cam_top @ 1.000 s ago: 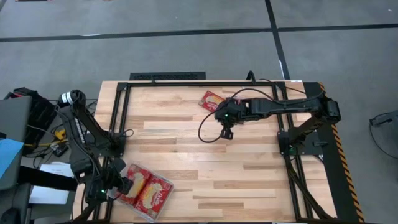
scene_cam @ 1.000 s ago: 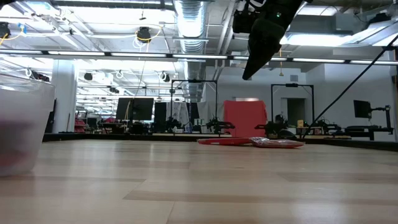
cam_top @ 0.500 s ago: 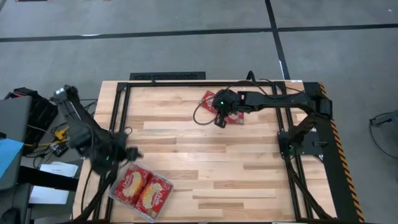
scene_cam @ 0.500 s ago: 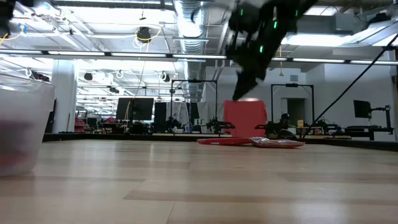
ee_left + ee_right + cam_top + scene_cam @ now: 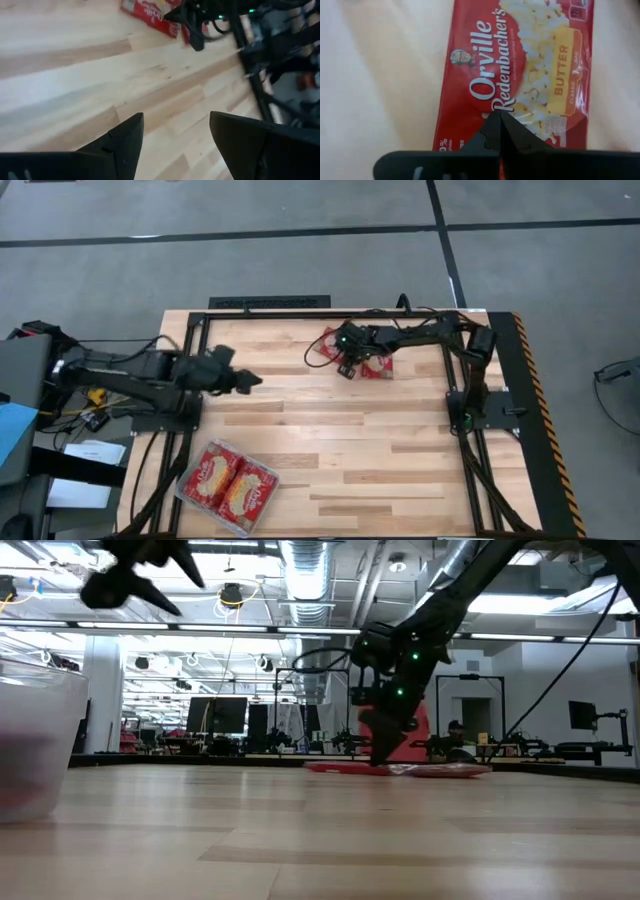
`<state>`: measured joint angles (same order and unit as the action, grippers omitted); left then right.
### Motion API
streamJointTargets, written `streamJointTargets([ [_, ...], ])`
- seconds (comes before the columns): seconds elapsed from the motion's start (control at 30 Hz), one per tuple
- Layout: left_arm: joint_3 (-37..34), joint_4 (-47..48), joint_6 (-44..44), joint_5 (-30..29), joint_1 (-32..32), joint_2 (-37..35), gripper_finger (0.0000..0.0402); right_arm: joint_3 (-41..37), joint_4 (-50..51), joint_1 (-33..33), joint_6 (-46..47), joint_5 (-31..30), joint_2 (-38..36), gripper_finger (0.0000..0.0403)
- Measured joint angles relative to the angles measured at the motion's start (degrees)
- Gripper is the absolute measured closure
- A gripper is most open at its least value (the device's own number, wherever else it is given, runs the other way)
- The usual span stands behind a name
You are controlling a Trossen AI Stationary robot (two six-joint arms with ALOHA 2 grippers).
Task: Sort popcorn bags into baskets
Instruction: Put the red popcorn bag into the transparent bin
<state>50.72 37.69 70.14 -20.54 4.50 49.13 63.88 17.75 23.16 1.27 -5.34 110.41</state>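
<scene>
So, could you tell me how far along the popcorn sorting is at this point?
Done: two popcorn bags lie in the clear tray. In hand: the shut right gripper is down at the loose bags near the far edge, gripping nothing yet. The open left gripper hangs empty. Left: those far bags.

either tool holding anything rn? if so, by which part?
Nothing held. Right tool is shut, tips over a popcorn bag lying flat on the table, not clamped on it. Left tool is open over bare wood.
</scene>
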Motion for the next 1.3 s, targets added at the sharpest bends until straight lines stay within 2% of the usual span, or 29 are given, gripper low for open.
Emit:
streamJointTargets([
  [0.13,0.0,-4.0,-9.9,9.8,-9.1,5.8,0.0186,-0.1,-0.1,-5.2,-2.2,2.1,0.1,0.0389],
  [0.33,0.0,-12.2,-22.0,21.6,-19.2,17.2,0.0186,-0.4,1.8,-13.6,-8.7,5.8,-2.1,0.0377],
  [0.5,0.0,-23.9,-28.1,33.3,-24.0,29.2,0.0186,-0.8,3.5,-18.6,-8.4,6.2,-6.4,0.0389],
  [0.67,0.5,-41.3,-28.7,44.8,-25.5,42.8,0.0186,-0.5,4.6,-21.6,-4.1,4.6,-13.4,0.039],
  [0.8,4.7,-46.2,-30.3,48.3,-25.2,52.7,0.0186,-0.4,7.2,-23.5,0.2,2.2,-16.3,0.0382],
  [1.0,13.4,-44.3,-35.0,51.8,-23.8,63.2,0.0186,-1.3,10.0,-25.8,4.4,0.7,-14.5,0.0387],
  [1.13,18.5,-37.9,-40.7,51.4,-23.2,66.5,0.0186,-5.8,6.2,-27.2,7.9,0.9,-14.4,0.0391],
  [1.3,22.8,-31.7,-48.2,48.9,-24.0,66.2,0.0186,-11.2,0.7,-29.1,13.1,0.9,-14.9,0.038],
])
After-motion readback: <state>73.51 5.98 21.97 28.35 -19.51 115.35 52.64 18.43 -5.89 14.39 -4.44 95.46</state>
